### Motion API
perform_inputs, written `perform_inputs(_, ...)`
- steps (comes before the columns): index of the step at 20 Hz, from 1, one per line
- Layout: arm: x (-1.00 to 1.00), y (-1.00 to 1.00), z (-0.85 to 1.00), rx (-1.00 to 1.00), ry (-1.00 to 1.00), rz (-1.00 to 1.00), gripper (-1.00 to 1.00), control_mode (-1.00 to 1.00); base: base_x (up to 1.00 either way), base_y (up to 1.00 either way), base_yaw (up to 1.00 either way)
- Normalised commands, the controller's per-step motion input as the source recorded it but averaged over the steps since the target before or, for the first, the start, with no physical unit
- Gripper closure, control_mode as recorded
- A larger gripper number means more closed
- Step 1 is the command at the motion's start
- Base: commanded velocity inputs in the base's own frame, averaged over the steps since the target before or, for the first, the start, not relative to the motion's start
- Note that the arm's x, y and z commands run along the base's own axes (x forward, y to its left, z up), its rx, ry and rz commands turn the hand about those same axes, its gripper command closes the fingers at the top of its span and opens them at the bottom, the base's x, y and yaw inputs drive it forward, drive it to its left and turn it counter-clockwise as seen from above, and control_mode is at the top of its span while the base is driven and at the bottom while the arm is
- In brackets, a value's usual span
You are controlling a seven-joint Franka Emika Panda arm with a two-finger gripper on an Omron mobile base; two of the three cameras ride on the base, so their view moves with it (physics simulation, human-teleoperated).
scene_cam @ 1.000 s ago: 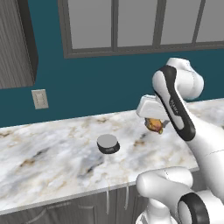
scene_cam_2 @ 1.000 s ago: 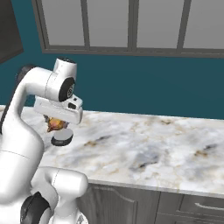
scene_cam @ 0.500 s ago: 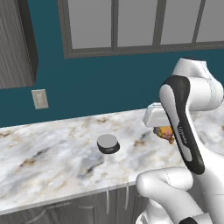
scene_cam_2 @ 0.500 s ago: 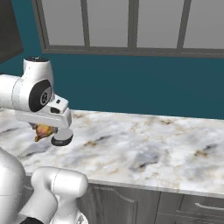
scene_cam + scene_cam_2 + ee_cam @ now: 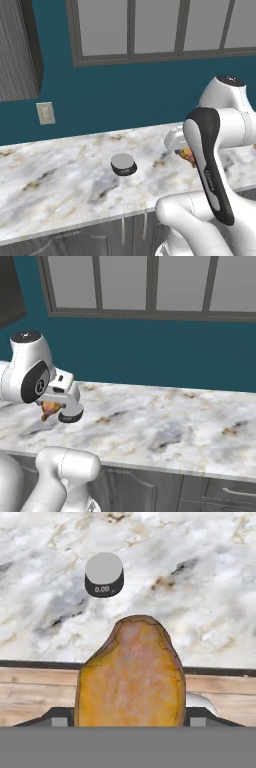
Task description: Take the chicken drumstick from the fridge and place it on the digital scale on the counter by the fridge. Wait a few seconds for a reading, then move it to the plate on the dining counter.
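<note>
The chicken drumstick (image 5: 131, 672), glossy orange-brown, is held in my gripper (image 5: 131, 714), whose fingers show on either side of it. From the left base view, the drumstick (image 5: 186, 154) peeks out beside my forearm, right of the digital scale (image 5: 123, 164) and apart from it. The right base view has the drumstick (image 5: 48, 408) under the hand, with the gripper (image 5: 50, 409) just left of the scale (image 5: 70, 416). The hand view looks down past the counter edge at the scale (image 5: 103, 574), a grey-topped disc reading 0.00 with nothing on it. Fridge, plate and dining counter are out of view.
The marbled counter (image 5: 60, 180) runs along a teal wall with a white outlet (image 5: 45, 113). A multi-pane window sits above it, and a dark cabinet (image 5: 17, 50) stands at the left. Wooden floor (image 5: 35, 694) shows below the counter edge.
The hand with the drumstick has swung back from above the counter toward the robot's body, away from the scale. The scale and the cameras have stayed put.
</note>
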Motion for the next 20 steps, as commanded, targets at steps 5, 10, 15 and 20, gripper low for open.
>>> perform_inputs(5,0.0,0.0,0.0,0.0,0.0,0.0,1.0,-1.0,0.0,0.0,0.0)
perform_inputs(10,-0.02,0.0,0.0,0.0,0.0,0.0,1.0,1.0,-0.75,0.07,0.0)
perform_inputs(15,0.0,0.0,0.0,0.0,0.0,0.0,1.0,1.0,-0.91,0.24,0.14)
perform_inputs(20,0.0,0.0,0.0,0.0,0.0,0.0,1.0,1.0,-0.37,0.44,0.64)
